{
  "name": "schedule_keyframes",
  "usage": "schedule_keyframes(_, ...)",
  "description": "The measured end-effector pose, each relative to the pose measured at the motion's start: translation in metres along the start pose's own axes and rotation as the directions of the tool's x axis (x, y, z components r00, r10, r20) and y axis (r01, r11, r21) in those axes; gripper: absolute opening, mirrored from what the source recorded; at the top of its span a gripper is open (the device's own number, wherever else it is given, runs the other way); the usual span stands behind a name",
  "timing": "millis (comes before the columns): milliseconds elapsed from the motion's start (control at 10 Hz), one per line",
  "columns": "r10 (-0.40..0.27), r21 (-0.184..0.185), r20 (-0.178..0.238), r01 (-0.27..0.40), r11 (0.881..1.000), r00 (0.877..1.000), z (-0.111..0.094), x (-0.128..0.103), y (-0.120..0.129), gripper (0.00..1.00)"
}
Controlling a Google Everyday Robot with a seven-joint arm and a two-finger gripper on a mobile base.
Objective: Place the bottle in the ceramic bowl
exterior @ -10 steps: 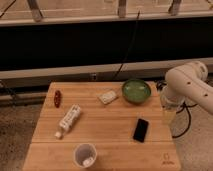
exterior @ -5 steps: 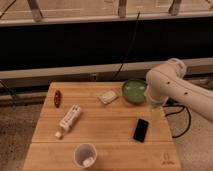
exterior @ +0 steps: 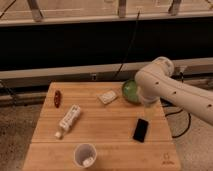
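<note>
The slim white bottle (exterior: pixel 69 120) with a printed label lies on its side on the left part of the wooden table (exterior: pixel 100 135), cap toward the front. The green ceramic bowl (exterior: pixel 131 91) stands at the back right of the table, partly hidden by my arm. My arm (exterior: pixel 170 90) reaches in from the right, over the bowl's right side. My gripper (exterior: pixel 148 106) hangs below the arm's elbow, just right of the bowl and far right of the bottle.
A white cup (exterior: pixel 85 155) stands at the front centre. A small white packet (exterior: pixel 107 96) lies left of the bowl. A black phone (exterior: pixel 141 130) lies at the right. A small red-brown object (exterior: pixel 57 97) lies at the back left. Cables hang behind the table.
My arm has swung left from beyond the table's right edge to over the bowl's right side. The objects on the table have not moved.
</note>
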Motion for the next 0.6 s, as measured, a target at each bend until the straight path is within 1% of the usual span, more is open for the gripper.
schedule_keyframes(200,-0.045,0.006,-0.007,0.045,0.999,0.999,-0.002,-0.019,-0.007,0.8)
schedule_keyframes(400,-0.097,0.013,-0.015,0.097,0.995,0.995,-0.004,-0.028,-0.012,0.8)
schedule_keyframes(600,-0.13,0.02,-0.012,0.13,0.991,0.991,-0.005,-0.042,-0.02,0.8)
